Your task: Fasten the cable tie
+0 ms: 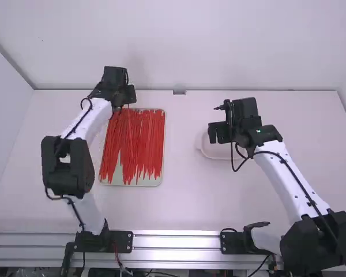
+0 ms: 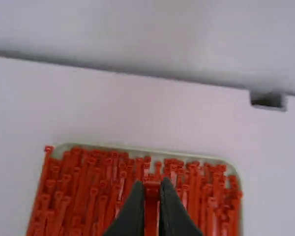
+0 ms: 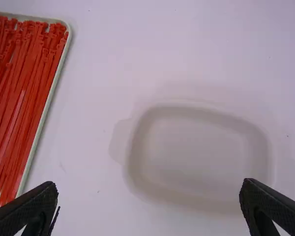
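White table (image 1: 184, 190) carries a tray (image 1: 163, 144) of red cable ties (image 1: 135, 144); the left gripper (image 2: 151, 189) sits at its far end, fingers narrow, seemingly pinching one tie (image 2: 151, 216). The right gripper (image 3: 147, 189) hangs wide-spread above a pale dish (image 3: 196, 152).

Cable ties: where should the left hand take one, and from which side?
At the head end, by the tray's far rim, coming down at a slant. The ties lie flat and parallel, and their heads crowd together there. The left hand seems shut on one tie there.
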`<state>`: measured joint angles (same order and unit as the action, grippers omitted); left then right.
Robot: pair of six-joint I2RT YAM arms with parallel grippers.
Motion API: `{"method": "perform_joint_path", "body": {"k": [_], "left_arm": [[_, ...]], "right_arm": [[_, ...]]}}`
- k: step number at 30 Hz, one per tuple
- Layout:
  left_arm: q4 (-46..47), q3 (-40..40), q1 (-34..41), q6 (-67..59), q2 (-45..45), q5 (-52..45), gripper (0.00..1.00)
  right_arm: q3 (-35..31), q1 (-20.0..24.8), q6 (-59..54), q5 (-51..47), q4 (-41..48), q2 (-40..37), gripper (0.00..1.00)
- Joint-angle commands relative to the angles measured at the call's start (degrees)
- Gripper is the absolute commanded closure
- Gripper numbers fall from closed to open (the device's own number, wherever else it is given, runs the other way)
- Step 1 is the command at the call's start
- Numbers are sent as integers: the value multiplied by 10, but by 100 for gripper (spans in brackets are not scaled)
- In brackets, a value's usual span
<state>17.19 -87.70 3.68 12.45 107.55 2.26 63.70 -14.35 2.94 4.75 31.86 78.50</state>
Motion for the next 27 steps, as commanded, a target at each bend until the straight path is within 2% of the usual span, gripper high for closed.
{"method": "perform_joint_path", "body": {"k": [1, 12, 14, 19, 23, 27], "left_arm": [[3, 41, 16, -3, -64, 18, 98], [-37, 245, 61, 20, -322, 63, 98], [-46, 298, 66, 44, -392, 61, 98], [-101, 383, 82, 55, -495, 19, 98], [-148, 421, 83, 62, -537, -19, 98], [-176, 422, 83, 62, -537, -49, 98]], "right_arm": [[19, -8, 0, -1, -4, 2, 1], [19, -53, 2, 26, -38, 2, 1], [19, -63, 2, 65, -56, 2, 1], [19, -81, 3, 154, -93, 2, 3], [19, -95, 8, 227, -127, 2, 1], [19, -106, 33, 272, -156, 2, 1]]}}
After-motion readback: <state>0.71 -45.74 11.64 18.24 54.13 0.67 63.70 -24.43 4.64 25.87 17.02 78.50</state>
